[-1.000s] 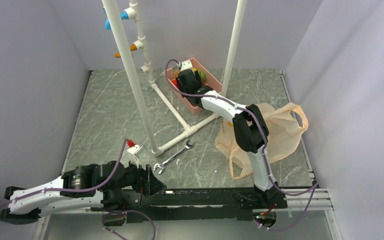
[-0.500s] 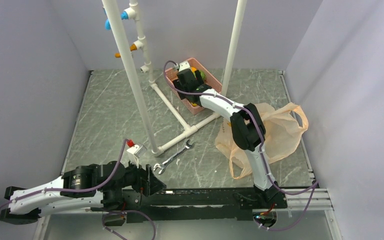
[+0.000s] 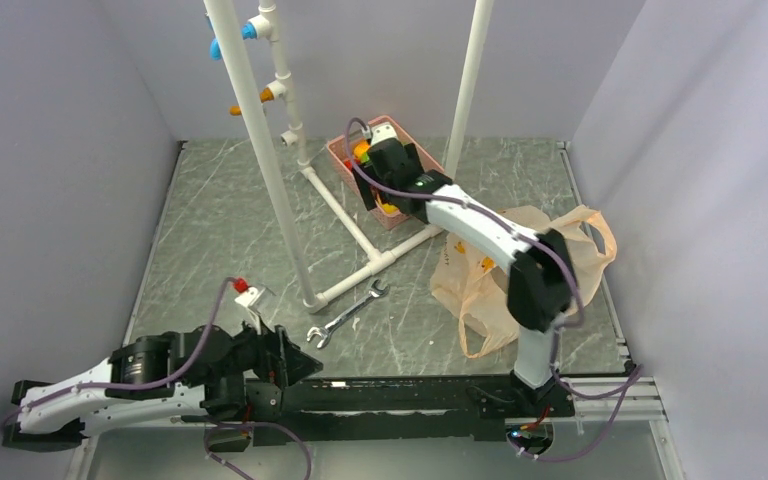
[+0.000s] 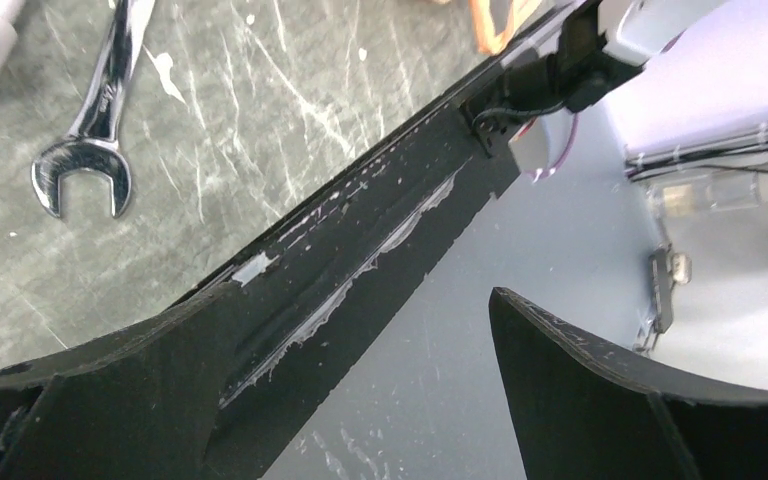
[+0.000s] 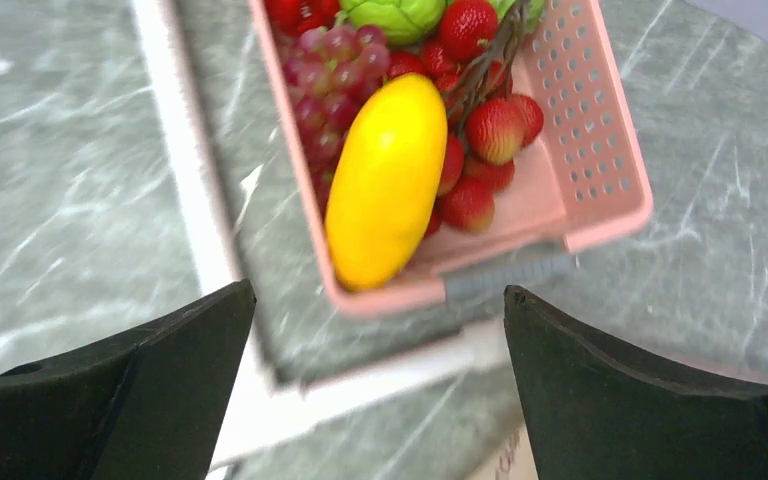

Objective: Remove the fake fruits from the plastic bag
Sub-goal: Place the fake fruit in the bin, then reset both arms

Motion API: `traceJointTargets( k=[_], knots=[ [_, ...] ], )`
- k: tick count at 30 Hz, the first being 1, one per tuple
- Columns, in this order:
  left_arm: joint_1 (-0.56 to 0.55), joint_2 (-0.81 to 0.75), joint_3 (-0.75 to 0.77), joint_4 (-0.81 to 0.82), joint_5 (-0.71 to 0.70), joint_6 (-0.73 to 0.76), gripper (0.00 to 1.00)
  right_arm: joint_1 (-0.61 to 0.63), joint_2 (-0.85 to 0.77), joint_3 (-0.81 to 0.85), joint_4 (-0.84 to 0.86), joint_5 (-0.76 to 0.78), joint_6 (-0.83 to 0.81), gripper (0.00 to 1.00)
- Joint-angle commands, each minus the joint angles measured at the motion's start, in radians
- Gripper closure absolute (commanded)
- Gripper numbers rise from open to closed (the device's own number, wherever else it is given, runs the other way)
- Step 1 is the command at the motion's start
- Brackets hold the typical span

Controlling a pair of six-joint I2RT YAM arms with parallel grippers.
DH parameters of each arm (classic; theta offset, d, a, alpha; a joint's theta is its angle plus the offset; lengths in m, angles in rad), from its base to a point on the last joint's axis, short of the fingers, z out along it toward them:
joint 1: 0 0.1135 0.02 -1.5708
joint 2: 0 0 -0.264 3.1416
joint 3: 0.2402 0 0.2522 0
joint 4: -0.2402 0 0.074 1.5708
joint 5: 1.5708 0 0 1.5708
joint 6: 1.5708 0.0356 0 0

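The yellow mango [image 5: 385,180] and a bunch of red-purple grapes [image 5: 320,70] lie in the pink basket [image 5: 610,130] with strawberries and a green fruit. In the top view the mango [image 3: 390,209] shows under my right arm. My right gripper [image 5: 377,290] is open and empty, hovering over the basket's near end [image 3: 380,190]. The peach plastic bag [image 3: 560,265] lies crumpled on the table to the right, apart from both grippers. My left gripper [image 4: 358,295] is open and empty over the front rail [image 3: 295,365].
A white pipe frame [image 3: 260,150] stands upright at centre-left, and its floor pipe [image 5: 200,190] runs beside the basket. A steel wrench [image 3: 345,315] lies near the front edge and also shows in the left wrist view [image 4: 90,120].
My right arm's elbow has swung right over the bag and the gripper has risen a little over the basket. My left arm has drawn back slightly to the left.
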Motion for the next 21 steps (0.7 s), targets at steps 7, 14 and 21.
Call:
traceJointTargets(
  k=[7, 14, 21],
  knots=[
    [-0.005, -0.267, 0.084, 0.018, -0.228, 0.092, 0.01, 0.051, -0.743, -0.436, -0.102, -0.126, 0.204, 0.01],
    [-0.003, -0.145, 0.274, 0.126, -0.342, 0.292, 0.01, 0.048, -1.128, -0.466, -0.328, -0.009, 0.209, 0.01],
    [-0.003, 0.228, 0.468, 0.306, -0.313, 0.529, 0.01, 0.049, -1.348, -0.415, -0.437, 0.133, 0.24, 0.0]
  ],
)
